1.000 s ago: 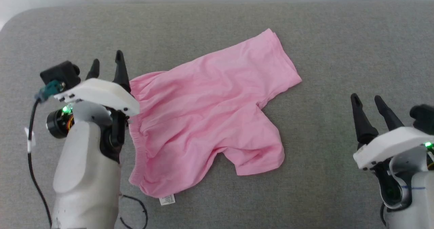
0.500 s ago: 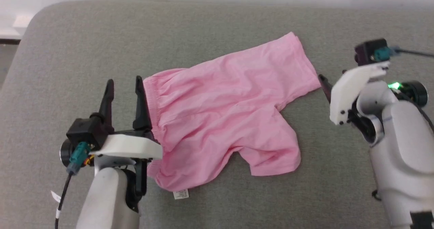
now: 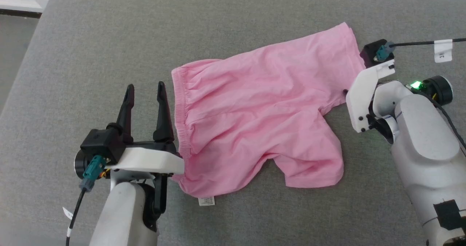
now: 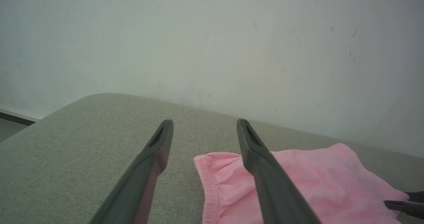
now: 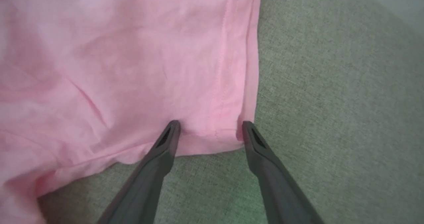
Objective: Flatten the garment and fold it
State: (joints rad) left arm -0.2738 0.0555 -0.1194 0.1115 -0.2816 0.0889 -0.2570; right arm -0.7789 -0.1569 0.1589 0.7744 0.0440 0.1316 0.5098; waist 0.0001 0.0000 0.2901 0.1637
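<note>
Light pink shorts (image 3: 255,118) lie spread out near the middle of a grey fabric-covered bench (image 3: 91,38), thin and softly creased. The gathered elastic waistband (image 3: 180,111) faces the robot's left, and the two short legs fan out to its right. A small white label (image 3: 206,201) pokes out at the near corner. The left gripper (image 3: 144,87) hovers just beside the waistband, jaws open and holding nothing. The right gripper (image 5: 210,124) is at the far leg's hem, jaws open and straddling its corner. Whether they touch the cloth cannot be told. A pale wall (image 4: 212,35) rises behind the bench.
</note>
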